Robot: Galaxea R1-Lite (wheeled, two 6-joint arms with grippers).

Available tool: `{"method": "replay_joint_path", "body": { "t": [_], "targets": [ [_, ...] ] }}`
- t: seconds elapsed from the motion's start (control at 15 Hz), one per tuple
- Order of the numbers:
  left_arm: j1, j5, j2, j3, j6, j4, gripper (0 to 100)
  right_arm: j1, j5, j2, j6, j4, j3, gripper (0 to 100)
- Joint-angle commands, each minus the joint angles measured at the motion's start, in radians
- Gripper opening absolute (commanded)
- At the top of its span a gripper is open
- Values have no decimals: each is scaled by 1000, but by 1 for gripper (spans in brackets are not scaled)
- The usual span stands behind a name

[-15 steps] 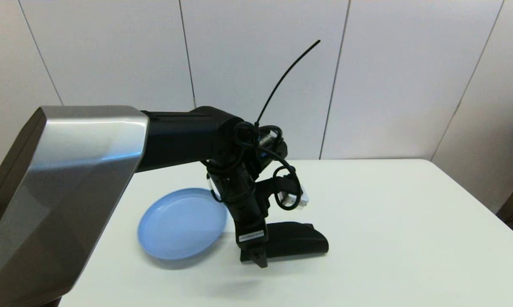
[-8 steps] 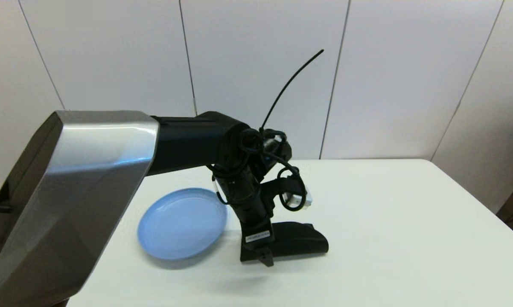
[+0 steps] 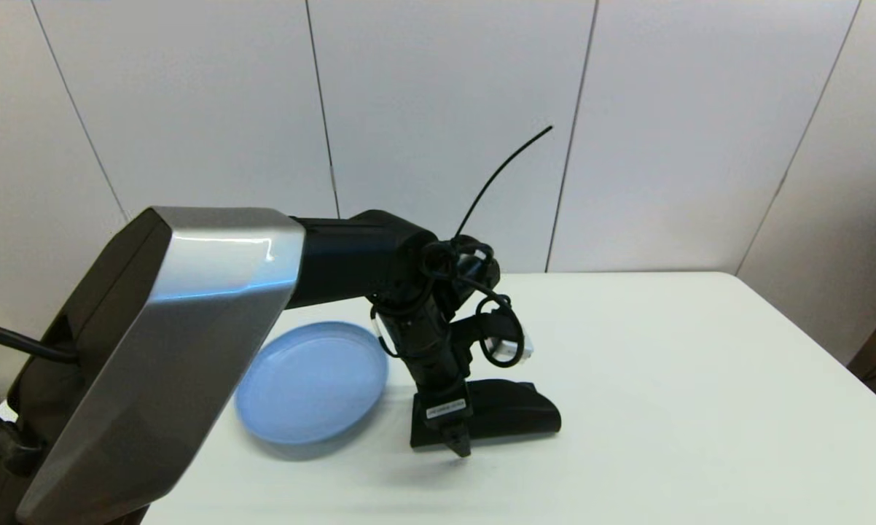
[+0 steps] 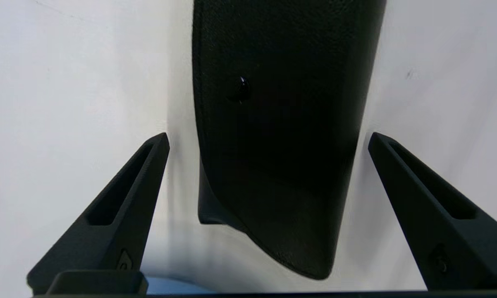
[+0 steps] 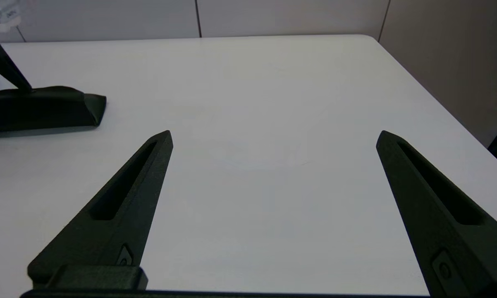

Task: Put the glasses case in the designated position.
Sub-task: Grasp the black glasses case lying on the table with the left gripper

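The matte black, grainy half-moon glasses case (image 3: 507,418) lies flat on the smooth white bench (image 3: 664,408), just right of the round light-blue plate (image 3: 310,381). The left gripper (image 4: 267,142) straddles its left end, fingers spread wide, not gripping. The right gripper (image 5: 273,138) is parked, wide apart.

Setting: a robot test station of the laboratory type, not a home or shop. Indicators: a plain white table (image 3: 700,379) with rounded corners stands against bare off-white wall panels (image 3: 438,131) divided by thin vertical seams, with no furnishings, shelving or decoration in view. The tabletop carries only a light-blue plate (image 3: 310,383) and a matte black glasses case (image 3: 514,415), and a cabled black-and-silver robot arm (image 3: 190,328) reaches over it
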Motion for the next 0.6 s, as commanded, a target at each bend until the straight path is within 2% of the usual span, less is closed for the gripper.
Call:
{"method": "replay_joint_path", "body": {
  "t": [0.07,0.27,0.33,0.6],
  "targets": [
    [5,-1,20,0,4,3,100,1,0,0,0,0,0,100],
    [13,-1,20,0,2,3,100,1,0,0,0,0,0,100],
    [14,-1,20,0,2,1,0,1,0,0,0,0,0,100],
    [25,-1,20,0,2,0,0,1,0,0,0,0,0,100]
  ]
}}
